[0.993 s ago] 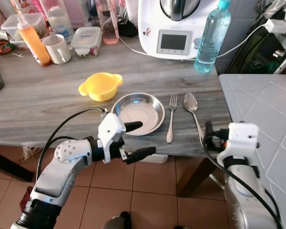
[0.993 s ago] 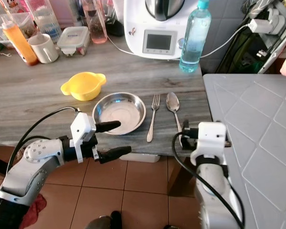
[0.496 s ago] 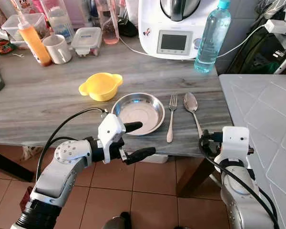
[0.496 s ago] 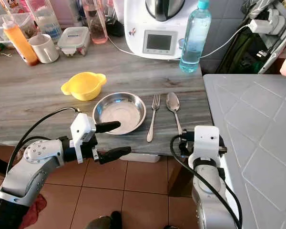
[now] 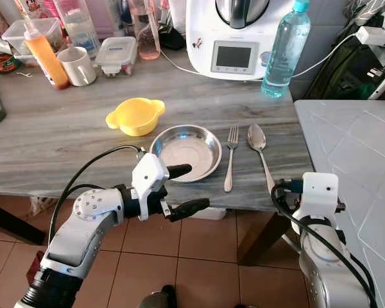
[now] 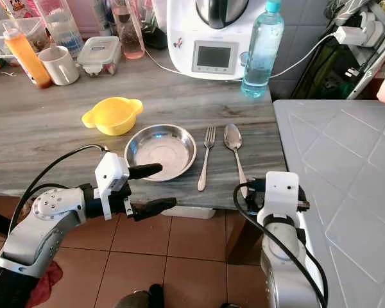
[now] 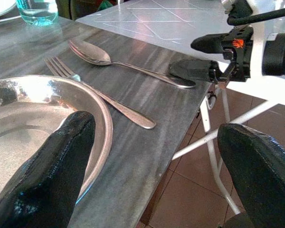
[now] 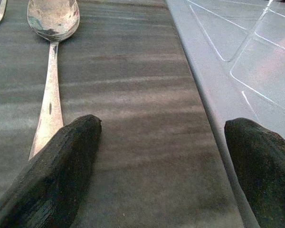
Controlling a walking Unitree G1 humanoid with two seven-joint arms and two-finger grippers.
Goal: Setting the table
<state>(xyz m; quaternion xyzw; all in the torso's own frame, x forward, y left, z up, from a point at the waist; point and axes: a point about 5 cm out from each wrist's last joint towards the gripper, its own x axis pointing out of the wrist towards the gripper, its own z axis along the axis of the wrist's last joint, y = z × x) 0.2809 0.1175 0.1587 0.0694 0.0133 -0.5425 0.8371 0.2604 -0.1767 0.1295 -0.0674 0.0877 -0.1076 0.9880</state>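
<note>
The grey wood-grain counter [image 5: 51, 135] takes most of the scene, with a pale folding table [image 5: 353, 141] just beside it at 3 o'clock. At 12 o'clock on the counter stands a white kitchen machine [image 5: 234, 35] with a small screen, and next to it a blue water bottle [image 5: 284, 48] which is partly filled with clear water.

Toward 10 and 11 o'clock there are an orange squeeze bottle [image 5: 43, 54], a white mug [image 5: 77, 65], and a closed food box [image 5: 116, 54]; what is inside the box I cannot tell.

Near the middle is a yellow bowl [image 5: 135, 115] with two small handles, and it looks empty. Just beside it, at its 4 o'clock, lies the steel plate [image 5: 186, 152], which is also empty. The fork [image 5: 230, 157] lies at 3 o'clock of the plate, and the spoon [image 5: 260, 154] lies beside the fork, both with handles toward the counter's front edge.

The left gripper [image 5: 183, 188] is at 6 o'clock of the plate, with its fingers apart; one finger is over the plate's rim and the other is past the counter's edge. The right gripper [image 8: 166, 175] is at the spoon's handle end, its fingers wide apart and holding nothing, one finger touching or just beside the handle.
</note>
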